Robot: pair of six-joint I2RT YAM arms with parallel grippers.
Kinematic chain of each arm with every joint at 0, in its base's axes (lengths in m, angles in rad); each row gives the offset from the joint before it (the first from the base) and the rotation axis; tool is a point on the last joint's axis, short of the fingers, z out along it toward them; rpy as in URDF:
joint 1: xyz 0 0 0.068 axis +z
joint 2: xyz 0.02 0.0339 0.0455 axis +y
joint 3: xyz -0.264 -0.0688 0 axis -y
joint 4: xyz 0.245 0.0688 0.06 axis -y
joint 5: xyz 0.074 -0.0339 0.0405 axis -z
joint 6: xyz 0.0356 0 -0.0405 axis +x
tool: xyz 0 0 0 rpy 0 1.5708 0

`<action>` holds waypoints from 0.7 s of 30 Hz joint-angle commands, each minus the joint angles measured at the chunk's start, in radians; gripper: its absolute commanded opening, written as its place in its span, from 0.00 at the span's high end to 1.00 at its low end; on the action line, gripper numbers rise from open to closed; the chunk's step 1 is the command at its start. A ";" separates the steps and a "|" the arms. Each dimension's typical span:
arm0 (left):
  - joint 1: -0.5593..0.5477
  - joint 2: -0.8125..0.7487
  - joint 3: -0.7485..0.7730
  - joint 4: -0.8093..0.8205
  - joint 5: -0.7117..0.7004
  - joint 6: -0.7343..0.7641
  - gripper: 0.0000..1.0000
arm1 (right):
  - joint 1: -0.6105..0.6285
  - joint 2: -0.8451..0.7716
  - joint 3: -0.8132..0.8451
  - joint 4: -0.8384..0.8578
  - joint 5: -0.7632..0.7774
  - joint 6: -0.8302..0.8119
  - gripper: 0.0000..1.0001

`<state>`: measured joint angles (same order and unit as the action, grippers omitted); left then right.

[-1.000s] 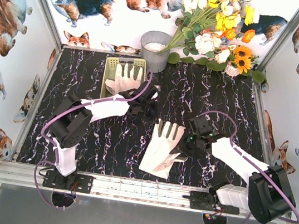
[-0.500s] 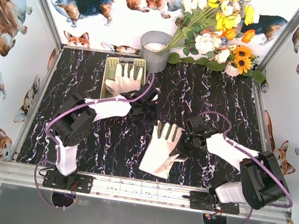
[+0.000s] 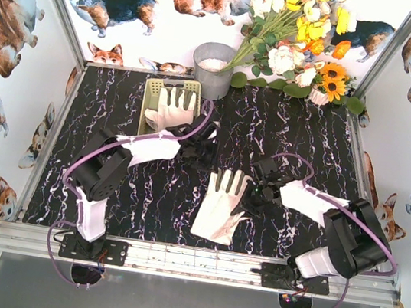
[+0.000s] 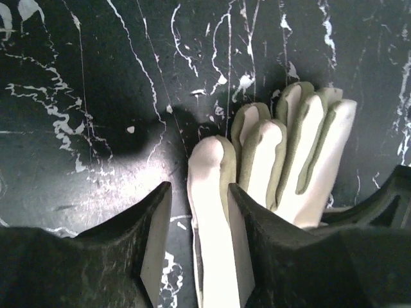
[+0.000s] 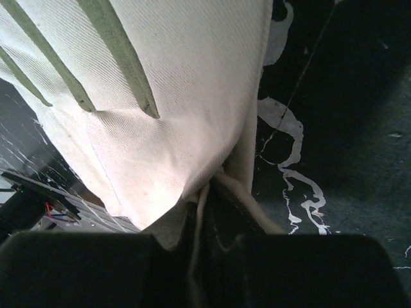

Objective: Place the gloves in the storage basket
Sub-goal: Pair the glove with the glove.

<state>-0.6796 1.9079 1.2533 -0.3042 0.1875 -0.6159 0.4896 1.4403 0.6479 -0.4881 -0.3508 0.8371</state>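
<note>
A cream-white glove (image 3: 172, 109) lies in the pale yellow-green basket (image 3: 152, 84) at the back left. A second glove (image 3: 219, 206) lies mid-table, fingers pointing away. My right gripper (image 3: 251, 200) is at its right edge and is shut on a fold of that glove's fabric (image 5: 160, 96), which is pinched between the jaws (image 5: 209, 192). My left gripper (image 3: 205, 148) hovers just right of the basket. In the left wrist view it is open (image 4: 196, 192), with one finger of a glove (image 4: 302, 160) lying on the table between the jaws, untouched on the left side.
A grey metal bucket (image 3: 213, 68) stands behind the basket, beside a flower bunch (image 3: 296, 36) at the back. Printed walls close the table on three sides. The arm bases sit on the near rail (image 3: 189, 262).
The right arm has come down a little and its elbow has folded in. The mid-table glove has shifted slightly left. The left arm has barely moved.
</note>
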 commanded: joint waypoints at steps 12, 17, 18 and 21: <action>-0.056 -0.107 -0.119 0.068 0.194 0.101 0.81 | 0.001 0.043 0.057 -0.046 0.051 -0.070 1.00; -0.056 -0.029 -0.135 0.130 0.218 0.065 0.84 | 0.000 0.009 0.099 -0.104 0.073 -0.102 0.92; -0.054 -0.020 -0.130 0.113 0.197 0.068 0.86 | -0.002 0.001 0.112 -0.127 0.078 -0.121 0.85; -0.043 0.004 -0.127 0.056 0.164 0.080 0.88 | -0.017 -0.019 0.167 -0.222 0.110 -0.198 0.64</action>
<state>-0.7334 1.8885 1.1225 -0.2287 0.3775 -0.5476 0.4881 1.4715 0.7288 -0.5919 -0.3153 0.7502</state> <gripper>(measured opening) 0.122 0.272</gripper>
